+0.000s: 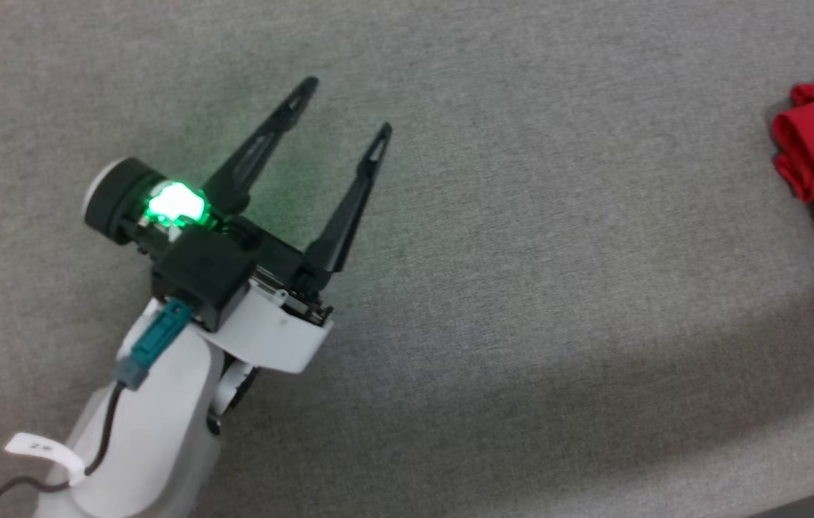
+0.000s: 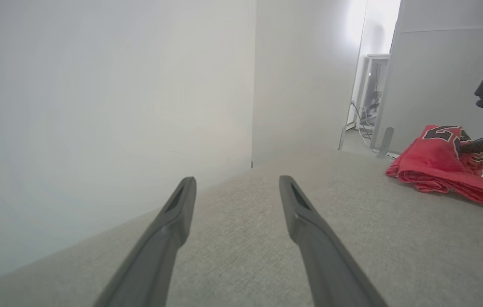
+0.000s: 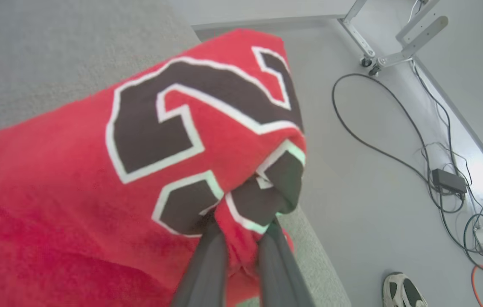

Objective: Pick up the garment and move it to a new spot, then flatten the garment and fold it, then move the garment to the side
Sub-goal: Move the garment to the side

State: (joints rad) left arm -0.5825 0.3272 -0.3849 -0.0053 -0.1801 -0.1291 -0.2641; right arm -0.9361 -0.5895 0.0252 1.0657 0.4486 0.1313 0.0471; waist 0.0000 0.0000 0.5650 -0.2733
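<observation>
Writing: a big black "2" outlined in white on the garment point(image 3: 53, 192); the other numeral was bunched up and unreadable, and the tag point(image 1: 40, 450) on my left arm was too small to read.
Right claw point(image 3: 241, 224): clenched on a fold at the numerals.
Left claw point(image 1: 347, 106): spread wide, released, over the grey bench point(image 1: 558, 288).
Garment: heaped at the bench edge, well to the right of my left claw.
Right wrist view: cables point(image 3: 395, 153) and a shoe point(image 3: 403, 292) on the floor.

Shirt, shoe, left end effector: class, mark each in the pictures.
shirt point(image 3: 45, 192): right wrist view, red cloth
shoe point(image 3: 401, 291): right wrist view, white upper
left end effector point(image 1: 347, 106): head view, between its fingertips
</observation>
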